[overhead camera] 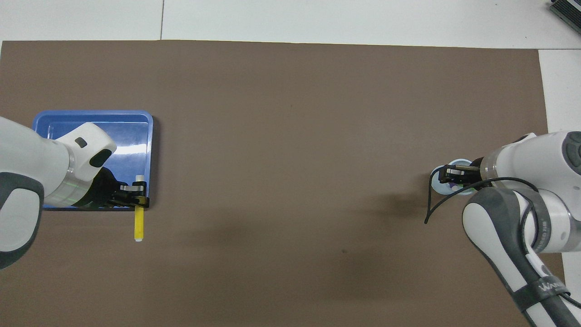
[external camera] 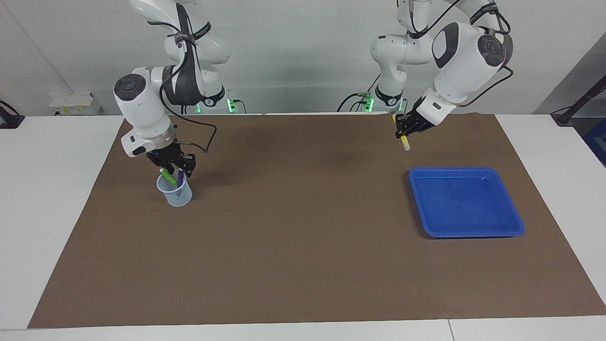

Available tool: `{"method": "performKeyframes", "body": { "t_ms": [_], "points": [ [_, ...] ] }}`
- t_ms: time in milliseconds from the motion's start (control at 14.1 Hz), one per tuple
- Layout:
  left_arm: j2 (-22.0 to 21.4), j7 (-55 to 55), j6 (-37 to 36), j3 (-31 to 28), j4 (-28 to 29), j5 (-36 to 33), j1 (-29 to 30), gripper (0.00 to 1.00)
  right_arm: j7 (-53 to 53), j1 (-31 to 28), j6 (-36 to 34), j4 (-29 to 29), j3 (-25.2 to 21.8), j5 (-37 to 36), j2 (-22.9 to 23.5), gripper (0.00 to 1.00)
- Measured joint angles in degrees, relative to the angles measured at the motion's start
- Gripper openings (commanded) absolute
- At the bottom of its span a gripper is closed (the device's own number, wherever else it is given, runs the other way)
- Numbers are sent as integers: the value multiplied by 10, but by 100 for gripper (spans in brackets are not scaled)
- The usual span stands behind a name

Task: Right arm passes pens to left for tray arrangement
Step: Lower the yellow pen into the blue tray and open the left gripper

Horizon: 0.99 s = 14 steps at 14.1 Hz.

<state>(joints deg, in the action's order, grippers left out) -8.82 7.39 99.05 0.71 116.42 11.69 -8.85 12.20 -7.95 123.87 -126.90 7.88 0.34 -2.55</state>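
Observation:
My left gripper (external camera: 404, 129) is shut on the yellow pen (external camera: 405, 141) and holds it in the air, about level, over the mat by the near corner of the blue tray (external camera: 466, 201). In the overhead view the left gripper (overhead camera: 136, 198) covers that corner of the tray (overhead camera: 93, 120), and the yellow pen (overhead camera: 138, 225) sticks out toward the robots. My right gripper (external camera: 174, 169) is low over the small translucent cup (external camera: 175, 194), at the tops of the green pen (external camera: 166, 178) and purple pen (external camera: 180, 179) standing in it. In the overhead view the right gripper (overhead camera: 454, 175) hides most of the cup (overhead camera: 438, 179).
A brown mat (external camera: 303, 237) covers the table, with white table surface around it. The cup stands toward the right arm's end and the tray toward the left arm's end. Nothing lies in the tray.

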Motion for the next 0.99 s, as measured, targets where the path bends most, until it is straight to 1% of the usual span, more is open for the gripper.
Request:
{"method": "performKeyframes", "body": {
  "t_ms": [213,425,496,638,709,921,992],
  "points": [
    [12,-46,16,-1,0,-33,30,0,0,0,0,-3,0,0,0,56],
    [43,-73,50,-1,1,-38,53,0,0,0,0,-5,0,0,0,50],
    [54,-76,61,-1,1,-41,56,0,0,0,0,-6,0,0,0,45],
    [76,-80,90,-1,1,-49,56,0,0,0,0,-8,0,0,0,39],
    [85,-82,104,-1,1,-50,56,0,0,0,0,-8,0,0,0,32],
    [114,-85,144,-1,1,-67,58,0,0,0,0,-10,0,0,0,19],
    [123,-86,156,-1,1,-73,60,0,0,0,0,-10,0,0,0,18]
  ]
}}
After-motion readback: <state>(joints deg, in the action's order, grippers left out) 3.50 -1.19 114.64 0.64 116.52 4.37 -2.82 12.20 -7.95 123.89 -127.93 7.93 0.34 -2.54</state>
